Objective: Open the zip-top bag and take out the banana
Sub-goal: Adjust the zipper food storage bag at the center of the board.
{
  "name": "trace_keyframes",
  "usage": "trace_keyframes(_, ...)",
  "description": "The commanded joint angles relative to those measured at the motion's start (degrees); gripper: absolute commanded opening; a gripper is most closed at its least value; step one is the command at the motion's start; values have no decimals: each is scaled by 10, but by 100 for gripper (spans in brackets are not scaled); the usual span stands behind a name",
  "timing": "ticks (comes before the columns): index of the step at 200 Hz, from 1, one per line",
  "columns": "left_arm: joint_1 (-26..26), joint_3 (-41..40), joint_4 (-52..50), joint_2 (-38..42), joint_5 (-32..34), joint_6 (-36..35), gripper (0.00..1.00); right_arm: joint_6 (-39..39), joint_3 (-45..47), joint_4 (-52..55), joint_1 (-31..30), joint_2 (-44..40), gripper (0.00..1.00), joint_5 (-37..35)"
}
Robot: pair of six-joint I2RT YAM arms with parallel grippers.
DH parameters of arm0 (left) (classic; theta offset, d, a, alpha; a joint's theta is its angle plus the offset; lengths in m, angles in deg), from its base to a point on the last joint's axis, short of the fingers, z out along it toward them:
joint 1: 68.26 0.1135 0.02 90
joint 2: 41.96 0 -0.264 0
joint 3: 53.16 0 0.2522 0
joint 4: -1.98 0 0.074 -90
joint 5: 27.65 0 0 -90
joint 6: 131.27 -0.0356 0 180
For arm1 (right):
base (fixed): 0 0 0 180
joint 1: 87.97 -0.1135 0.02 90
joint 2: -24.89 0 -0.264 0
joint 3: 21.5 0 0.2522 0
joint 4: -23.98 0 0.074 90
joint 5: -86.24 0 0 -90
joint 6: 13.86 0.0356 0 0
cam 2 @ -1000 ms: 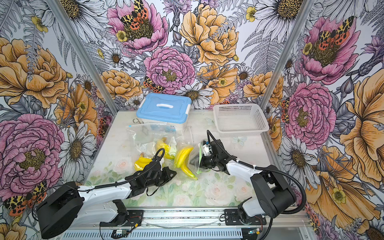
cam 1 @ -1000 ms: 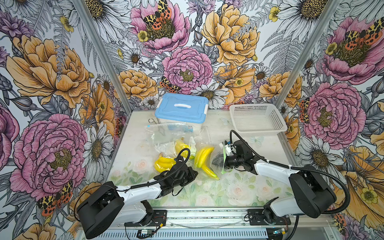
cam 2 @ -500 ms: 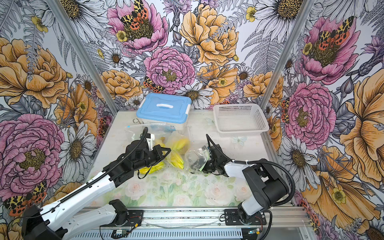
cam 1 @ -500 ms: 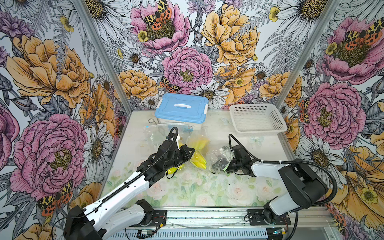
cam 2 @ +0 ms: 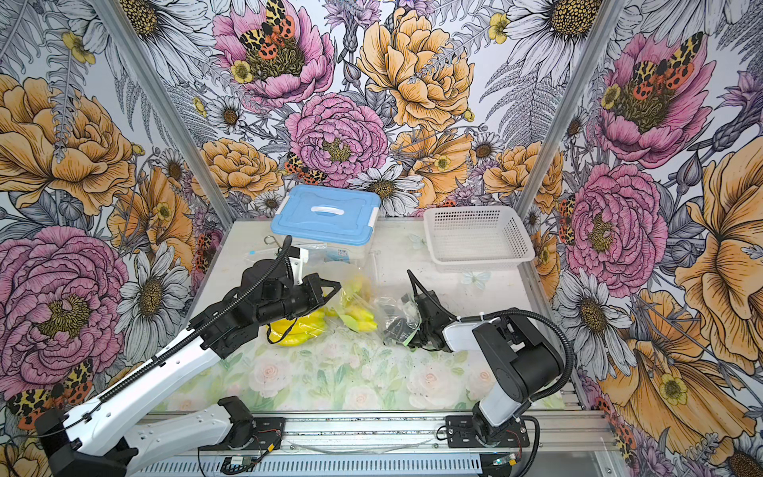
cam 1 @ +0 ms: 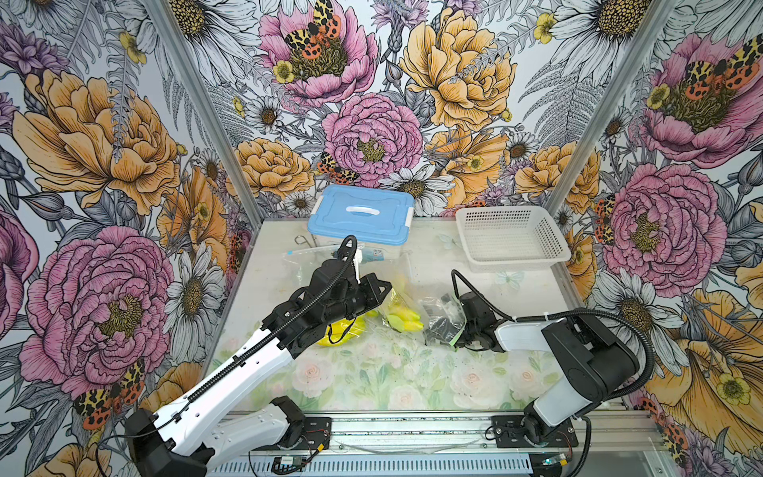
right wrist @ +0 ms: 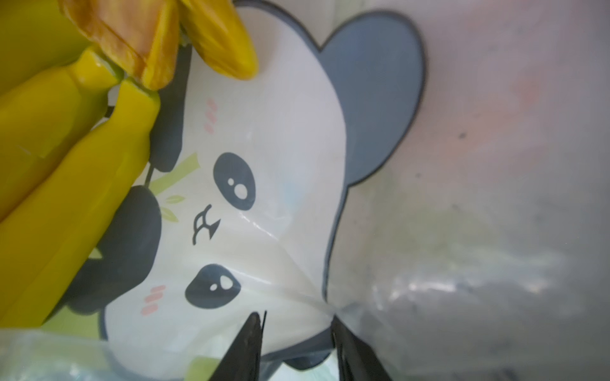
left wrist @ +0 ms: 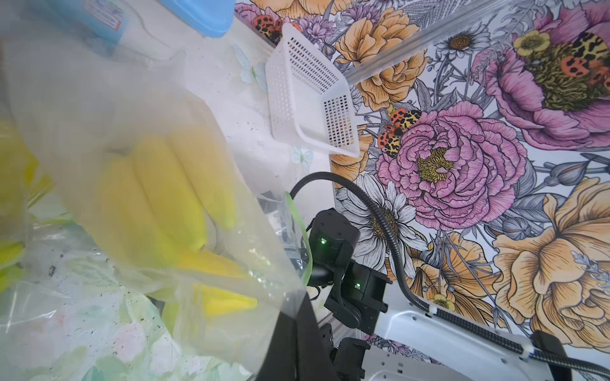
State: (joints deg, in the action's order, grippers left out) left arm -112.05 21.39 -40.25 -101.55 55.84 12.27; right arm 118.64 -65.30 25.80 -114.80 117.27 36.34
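**Inventory: tabletop, bimanual rig**

1. Zip-top bag [cam 1: 438,316]: clear film w/ panda print [right wrist: 231,198] and green zip strip. Sits mid-table, btw both arms. Mouth end faces R arm; can't tell if zip is parted.
2. Banana [cam 1: 404,321]: yellow-green bunch inside the bag, at the end nearer L arm, seen through the film.
3. Left gripper [cam 1: 382,287]: fingers clenched tight. Appears to pinch the bag film at the banana end and hold it up off the table.
4. Right gripper [cam 1: 456,332]: low over the table at the zip end. Fingers part-open, not clamped on bag film; film creases toward one fingertip in R wrist view.
5. Second yellow bunch [cam 1: 344,330]: lies on table [cam 1: 371,380], partly under L arm.
6. Blue-lidded box [cam 1: 361,214]: rear centre, lid on.
7. White basket [cam 1: 512,237]: rear R corner.
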Motion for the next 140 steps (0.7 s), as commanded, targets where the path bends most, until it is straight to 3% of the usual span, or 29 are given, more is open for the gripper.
trace_keyframes(1,-19,2,-10,-2,22,-15,0,-16,19,24,8,-2,40,-36)
trace_keyframes(21,-20,-31,25,19,23,-4,0,-15,21,26,12,-8,40,-37)
trace_keyframes(40,7,-61,-42,42,32,-13,0,-15,24,28,15,-15,40,-42)
trace_keyframes(81,61,-212,-118,158,59,55,0,-8,25,31,21,-43,41,-37)
trace_keyframes(127,56,-262,-117,156,55,79,0,7,-4,29,22,-52,45,6)
trace_keyframes(140,57,-252,-120,158,61,73,21,11,-15,29,22,-52,48,10)
